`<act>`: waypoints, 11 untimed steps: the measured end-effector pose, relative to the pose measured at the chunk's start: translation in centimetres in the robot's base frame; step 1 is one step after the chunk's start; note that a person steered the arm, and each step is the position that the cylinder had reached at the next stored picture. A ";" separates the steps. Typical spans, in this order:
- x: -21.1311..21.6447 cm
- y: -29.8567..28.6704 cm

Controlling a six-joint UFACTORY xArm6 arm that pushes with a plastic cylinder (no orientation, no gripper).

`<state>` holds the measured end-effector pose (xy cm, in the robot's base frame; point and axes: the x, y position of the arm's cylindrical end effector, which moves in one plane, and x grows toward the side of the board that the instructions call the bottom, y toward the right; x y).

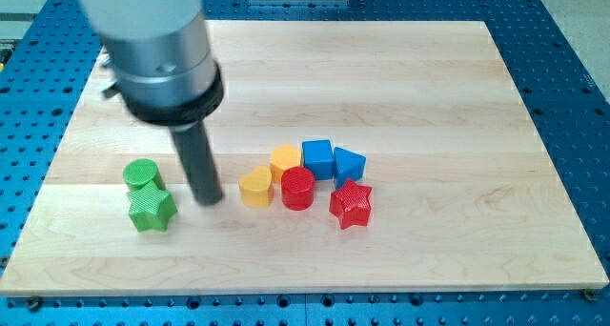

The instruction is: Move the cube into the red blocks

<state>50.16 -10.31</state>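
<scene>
— Blue cube point(317, 159): where?

— Right of centre on the worktop point(429, 97), at the top of the cluster. Wedged between an orange block point(285, 161) on the view's left and a second blue block point(349, 163) on the view's right, touching or nearly so. Red cylinder point(297, 188) just below it, red star point(351, 205) below and to the right.

— End effector?

— Bare rod, no jaws, so nothing to open or shut and nothing gripped. My tip point(209, 200) down on the wood between the green star point(152, 210) and the yellow heart point(254, 187), well apart from the cube.

— Handling?

— Probably light, rigid plastic, likely to slide easily on smooth wood. Flat faces, so best pushed square on the middle of its top face, toward the view's bottom. Off-centre contact likely to spin it. Neighbours close enough to get dragged along.

— Anything hard to read?

— Arm housing blurred, cut off at the top and covering the worktop's upper left. Green cylinder point(141, 174) partly behind the star. Cube's lower edge masked by the red cylinder. Shape of the second blue block unclear, and the orange one too.
</scene>
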 end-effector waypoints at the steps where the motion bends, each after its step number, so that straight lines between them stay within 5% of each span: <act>1: -4.9 -1.6; 2: -5.7 -2.9; 5: -6.4 11.1; 9: -0.7 10.4; 11: -0.7 2.8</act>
